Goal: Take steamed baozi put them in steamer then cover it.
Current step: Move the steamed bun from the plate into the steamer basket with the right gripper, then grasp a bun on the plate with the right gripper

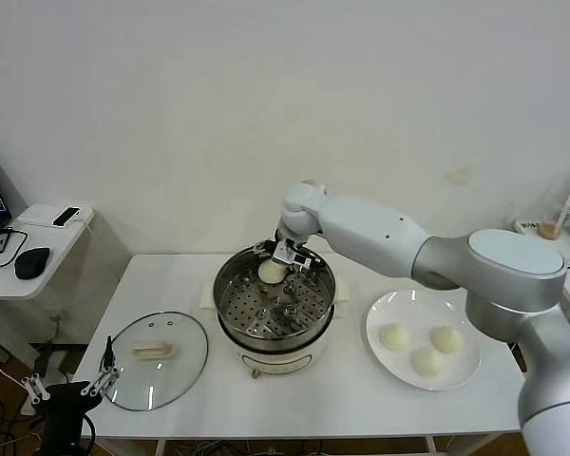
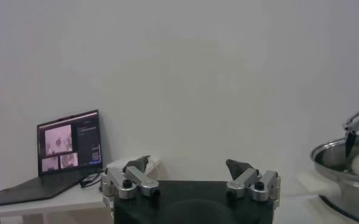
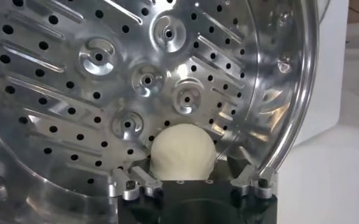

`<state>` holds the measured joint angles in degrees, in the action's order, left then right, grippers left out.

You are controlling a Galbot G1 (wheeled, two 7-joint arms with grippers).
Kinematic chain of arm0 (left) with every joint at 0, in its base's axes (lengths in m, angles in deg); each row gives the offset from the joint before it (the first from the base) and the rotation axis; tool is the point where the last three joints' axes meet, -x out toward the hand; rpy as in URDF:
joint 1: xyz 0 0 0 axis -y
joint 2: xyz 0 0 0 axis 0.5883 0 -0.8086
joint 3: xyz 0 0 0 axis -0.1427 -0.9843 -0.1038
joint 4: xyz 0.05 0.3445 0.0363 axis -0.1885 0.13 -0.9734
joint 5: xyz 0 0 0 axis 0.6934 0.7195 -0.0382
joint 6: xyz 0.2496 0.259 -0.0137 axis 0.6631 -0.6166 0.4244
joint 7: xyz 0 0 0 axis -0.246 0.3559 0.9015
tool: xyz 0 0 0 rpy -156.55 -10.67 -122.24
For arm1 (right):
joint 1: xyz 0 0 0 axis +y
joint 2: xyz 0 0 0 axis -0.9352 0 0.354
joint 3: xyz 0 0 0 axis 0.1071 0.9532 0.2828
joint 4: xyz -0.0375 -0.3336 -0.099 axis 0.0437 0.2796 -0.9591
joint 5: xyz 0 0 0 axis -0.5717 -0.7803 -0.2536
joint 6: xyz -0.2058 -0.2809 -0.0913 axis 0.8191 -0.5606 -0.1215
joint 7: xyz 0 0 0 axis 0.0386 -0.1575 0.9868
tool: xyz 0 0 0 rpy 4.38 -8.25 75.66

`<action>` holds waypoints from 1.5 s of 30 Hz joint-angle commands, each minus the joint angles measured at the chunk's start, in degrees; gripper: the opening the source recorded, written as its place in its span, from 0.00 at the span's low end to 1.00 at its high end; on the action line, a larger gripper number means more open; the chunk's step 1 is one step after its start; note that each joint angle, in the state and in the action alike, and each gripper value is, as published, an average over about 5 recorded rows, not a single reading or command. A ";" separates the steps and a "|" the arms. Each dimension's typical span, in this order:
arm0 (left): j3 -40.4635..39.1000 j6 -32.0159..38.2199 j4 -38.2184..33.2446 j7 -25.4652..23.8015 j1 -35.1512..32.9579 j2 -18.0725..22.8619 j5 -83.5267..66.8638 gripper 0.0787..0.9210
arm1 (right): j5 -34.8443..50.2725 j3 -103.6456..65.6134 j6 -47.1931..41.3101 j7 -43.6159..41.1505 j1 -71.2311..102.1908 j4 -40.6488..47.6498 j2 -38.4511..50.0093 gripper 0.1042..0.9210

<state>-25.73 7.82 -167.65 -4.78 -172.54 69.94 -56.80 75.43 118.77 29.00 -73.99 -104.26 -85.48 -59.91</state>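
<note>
Risk: the right gripper (image 1: 283,263) hangs low inside the steamer (image 1: 275,334), with one bun (image 1: 272,273) between its tips at the far side of the tray. If the arm lifts crooked, a finger could nudge the bun and roll it across the holes, or knock the steel rim.
Risk, sticking: soft dough may cling to a fingertip and ride up with the arm; I judge this the likeliest slip from here.
Risk, lid: the lid (image 1: 158,360) lies flat with only its small handle (image 1: 155,351) to grab, so a poor hold could let the glass slide or drop.
Right jaws: apart on either side of the bun; in the right wrist view the bun (image 3: 183,151) rests on the tray with the fingers (image 3: 135,182) clear of it, so it looks released.
Left jaws: apart and holding nothing; the left gripper (image 1: 68,388) waits raised at the near left, off the worktop (image 1: 171,275) edge, just beside the lid.
Steamer: middle of the worktop, open, one bun on its holed tray, the rest of the tray bare.
Plate: the plate (image 1: 387,359) sits to the right of the steamer and carries three buns (image 1: 421,347) grouped near its middle.
Lid: on the worktop to the left of the steamer, not on the pot.
Progress: by my judgement one of four buns is in; three remain, then the covering.
</note>
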 commanded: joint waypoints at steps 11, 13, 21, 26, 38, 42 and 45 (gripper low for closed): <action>0.72 -4.51 -2.12 -1.28 0.77 -1.85 -3.95 0.88 | 22.08 0.81 -28.54 -8.20 -11.45 -26.00 22.81 0.88; 0.88 -5.09 -2.27 -1.50 0.94 -2.38 -4.30 0.88 | 22.69 0.57 -32.15 -8.65 -12.08 -29.55 27.62 0.88; -1.05 -5.59 -2.27 -1.77 1.87 -3.93 -4.00 0.88 | 21.22 0.93 -38.04 -9.20 -11.35 -39.36 47.06 0.88; -2.63 -5.98 -1.67 -1.76 2.72 -4.59 -3.90 0.88 | 18.67 1.75 -39.46 -8.88 -7.24 -42.80 53.19 0.88; -2.60 -6.65 -0.64 -1.88 3.67 -5.35 -3.25 0.88 | 10.26 -13.40 -40.37 -6.80 18.77 -40.75 53.34 0.88; -2.76 -6.63 0.07 -2.00 3.62 -5.12 -2.60 0.88 | 7.38 -17.48 -39.17 -6.05 25.33 -37.31 51.09 0.88; -2.82 -6.67 0.43 -2.04 3.69 -5.02 -2.22 0.88 | 5.91 -20.06 -38.78 -5.62 28.95 -34.93 49.19 0.88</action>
<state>-28.30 1.29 -167.47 -6.80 -168.93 65.05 -59.12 84.25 104.62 -9.11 -80.04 -85.43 -121.68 -11.47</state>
